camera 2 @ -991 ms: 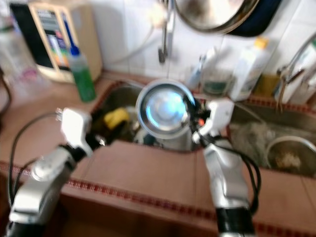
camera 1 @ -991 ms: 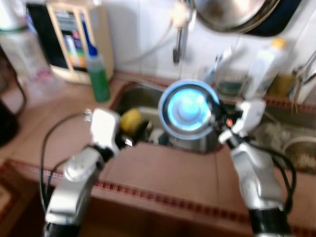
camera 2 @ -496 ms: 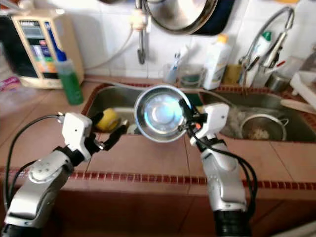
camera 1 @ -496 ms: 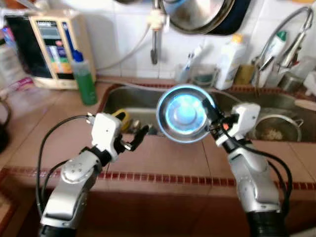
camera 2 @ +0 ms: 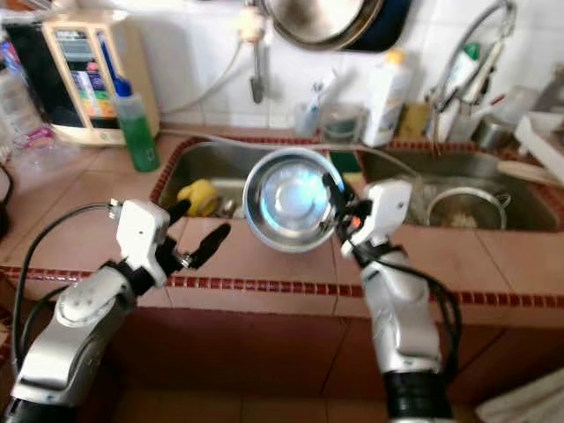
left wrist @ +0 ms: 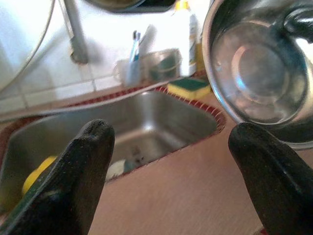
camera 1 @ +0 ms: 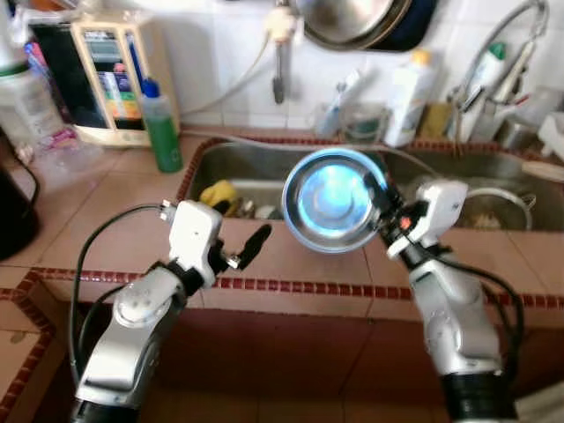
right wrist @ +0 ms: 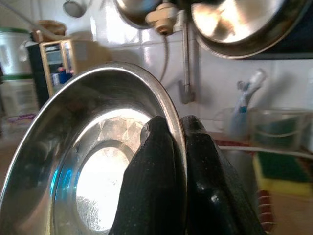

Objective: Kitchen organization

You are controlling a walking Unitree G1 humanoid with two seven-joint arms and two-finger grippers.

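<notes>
Steel bowl (camera 1: 333, 199) still pinched by right hand (camera 1: 381, 196) | left hand (camera 1: 243, 241) stays spread, empty

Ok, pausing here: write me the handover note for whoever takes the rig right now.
Right pincer: shut on the rim of the steel bowl, held tilted in the air above the counter edge, in front of the sink.
Left pincer: open, holding nothing, hovering over the counter to the bowl's left.
In the sink: a yellow sponge. A green bottle stands on the counter at the back left.
Done: bowl picked up.
Left: put the bowl down; where it belongs cannot be told from here.
</notes>
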